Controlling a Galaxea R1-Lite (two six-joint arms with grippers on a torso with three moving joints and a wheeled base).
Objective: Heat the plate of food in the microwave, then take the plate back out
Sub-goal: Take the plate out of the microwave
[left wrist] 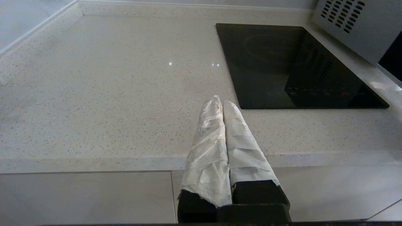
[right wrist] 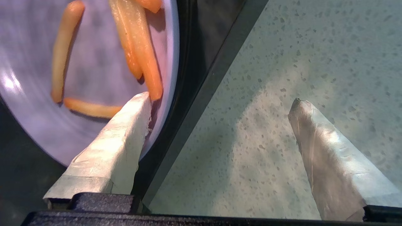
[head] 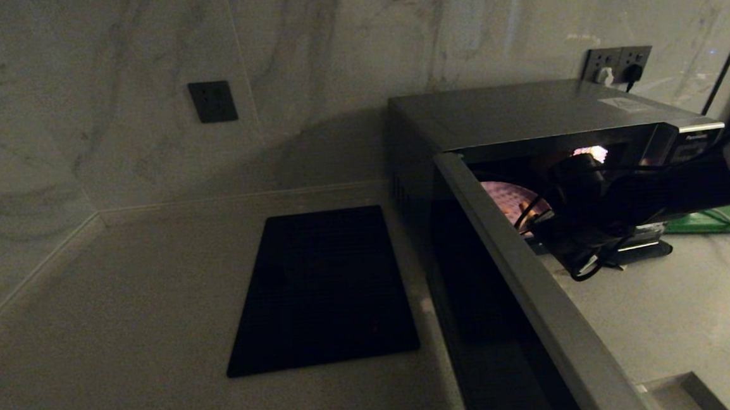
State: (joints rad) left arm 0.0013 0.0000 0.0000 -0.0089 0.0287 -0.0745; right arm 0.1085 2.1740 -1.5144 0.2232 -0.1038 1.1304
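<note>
The silver-grey microwave (head: 524, 113) stands at the right with its black glass door (head: 522, 284) swung open toward me. Inside the lit cavity sits the lavender plate of food (head: 507, 199), carrying orange-yellow sticks (right wrist: 141, 53). My right gripper (head: 553, 219) is at the cavity's mouth and open wide (right wrist: 220, 99). One taped finger (right wrist: 125, 131) lies over the plate's near rim (right wrist: 169, 78). The other finger (right wrist: 317, 138) hangs over the speckled counter outside the dark sill, and nothing is held. My left gripper (left wrist: 222, 101) is shut and empty, parked at the counter's front edge.
A flat black cooktop (head: 323, 290) lies left of the microwave. A green board (head: 721, 218) shows behind my right arm. The marble wall carries a socket (head: 213, 101), and plugs (head: 616, 66) sit behind the microwave. The vented microwave side (left wrist: 351, 28) is near the cooktop.
</note>
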